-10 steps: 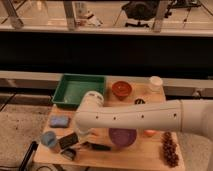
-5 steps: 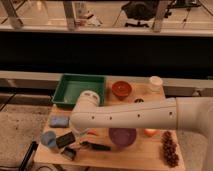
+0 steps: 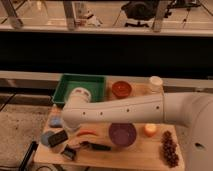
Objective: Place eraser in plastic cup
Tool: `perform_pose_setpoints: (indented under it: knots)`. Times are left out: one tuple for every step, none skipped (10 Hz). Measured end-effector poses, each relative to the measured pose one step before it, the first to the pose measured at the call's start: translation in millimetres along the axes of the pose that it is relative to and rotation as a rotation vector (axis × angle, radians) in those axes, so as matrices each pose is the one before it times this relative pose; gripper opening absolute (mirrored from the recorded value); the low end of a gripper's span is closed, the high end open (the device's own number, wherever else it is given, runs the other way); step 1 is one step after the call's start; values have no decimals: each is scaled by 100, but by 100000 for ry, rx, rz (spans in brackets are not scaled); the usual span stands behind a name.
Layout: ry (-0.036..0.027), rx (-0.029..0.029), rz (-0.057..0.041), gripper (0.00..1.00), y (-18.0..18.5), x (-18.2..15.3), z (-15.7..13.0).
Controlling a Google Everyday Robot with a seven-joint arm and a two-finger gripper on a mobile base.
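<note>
My hand is over the plastic cup (image 3: 48, 139) near the worktop's (image 3: 125, 154) front-left corner. My gripper (image 3: 75, 131) hangs just above; it is shut. Behind, the green tray (image 3: 65, 83) reaches the far edge.

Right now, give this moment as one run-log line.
tool: shut | over: cup | table front-left

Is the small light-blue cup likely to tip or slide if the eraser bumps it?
It would probably slide rather than tip: the plastic cup looks short and wide, and it stands upright on the wooden table. It also seems light for its size, so the eraser could easily nudge it.
</note>
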Motion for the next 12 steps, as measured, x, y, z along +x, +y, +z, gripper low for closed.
perform_pose_setpoints:
  knots:
    - [-942,-206,-1820,0,-555,-438,359]
    - [-555,-142,-1004,0,-335,-224,235]
    - [-1063,-394,-2023,0,-576,-588,514]
    - [-797,-364,-1503,0,-348,-495,443]
    - [-548,-163,-1184,0,-286,-324,349]
    - [-610,-166,-1215,0,-305,-302,330]
    - [-336,50,-852,0,-223,-124,212]
    - [-297,456,-1039,0,-270,-37,156]
    - [-585,518,-1014,0,-298,-89,225]
    - [-561,575,-903,0,-244,-158,120]
    - [-501,854,-831,0,-293,-45,101]
    - [-160,603,-510,0,-197,77,56]
